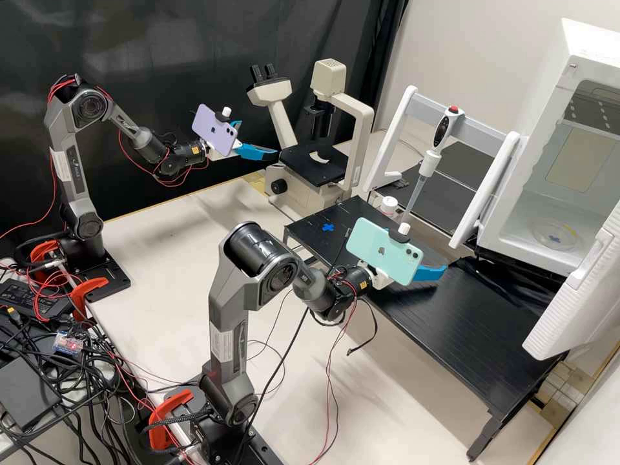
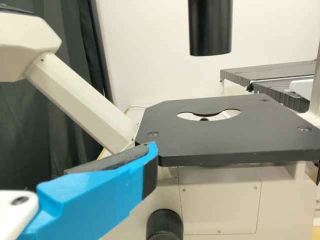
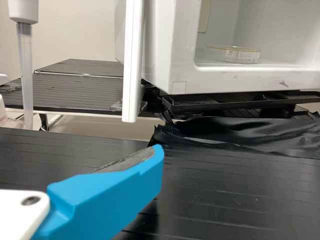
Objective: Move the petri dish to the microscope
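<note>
Petri dish (image 3: 242, 54) rests inside the white chamber (image 1: 546, 123) at right. Right tool (image 1: 430, 261), open and empty, should enter level above the sill (image 3: 245, 75), gripping lightly. Left tool (image 1: 259, 138): likewise open.

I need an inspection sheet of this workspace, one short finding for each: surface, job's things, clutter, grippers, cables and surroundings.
Surface: light bench top; black ribbed platform over it, with a blue cross mark.
Job's things: petri dish inside the white chamber, door open; microscope at the far side, no dish seen on its stage.
Clutter: pipette on a white stand; white-capped container nearby; crumpled black sheet before the chamber.
Grippers: left gripper beside the microscope; right gripper above the platform.
Cables: tangle beside the arm bases; red wires along both arms.
Surroundings: black curtain, pale wall; people: nothing seen.
</note>
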Motion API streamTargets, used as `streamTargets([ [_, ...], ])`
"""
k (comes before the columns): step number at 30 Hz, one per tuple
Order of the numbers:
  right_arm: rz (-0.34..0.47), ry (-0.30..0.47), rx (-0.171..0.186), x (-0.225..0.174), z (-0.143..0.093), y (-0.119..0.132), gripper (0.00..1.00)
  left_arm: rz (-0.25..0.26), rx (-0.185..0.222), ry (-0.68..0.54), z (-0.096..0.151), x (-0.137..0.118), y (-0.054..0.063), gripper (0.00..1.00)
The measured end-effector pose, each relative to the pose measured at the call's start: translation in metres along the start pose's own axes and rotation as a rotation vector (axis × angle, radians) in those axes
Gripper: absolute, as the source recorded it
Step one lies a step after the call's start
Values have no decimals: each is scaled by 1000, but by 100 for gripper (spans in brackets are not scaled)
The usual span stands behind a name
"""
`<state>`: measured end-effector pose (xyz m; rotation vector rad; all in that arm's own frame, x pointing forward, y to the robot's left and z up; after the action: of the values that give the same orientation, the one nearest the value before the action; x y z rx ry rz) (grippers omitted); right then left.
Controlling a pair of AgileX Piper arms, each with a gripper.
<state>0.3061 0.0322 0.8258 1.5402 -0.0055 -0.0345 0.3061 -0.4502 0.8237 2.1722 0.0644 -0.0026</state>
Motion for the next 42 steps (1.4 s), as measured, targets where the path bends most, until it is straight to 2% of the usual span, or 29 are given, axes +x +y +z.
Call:
streamTargets([
  [8,3,0,0,0,0,1,100,0,0,0,0,0,0,100],
  [15,29,-53,4,-5,19,10,100,0,0,0,0,0,0,100],
  [21,81,-103,44,-14,46,31,100,0,0,0,0,0,0,100],
  [29,235,-151,139,-9,79,76,100,0,0,0,0,0,0,100],
  [36,323,-140,147,19,91,113,100,0,0,0,0,0,0,100],
  [40,341,-132,147,38,92,129,100,0,0,0,0,0,0,100],
  [42,337,-126,170,48,92,135,100,0,0,0,0,0,0,100],
])
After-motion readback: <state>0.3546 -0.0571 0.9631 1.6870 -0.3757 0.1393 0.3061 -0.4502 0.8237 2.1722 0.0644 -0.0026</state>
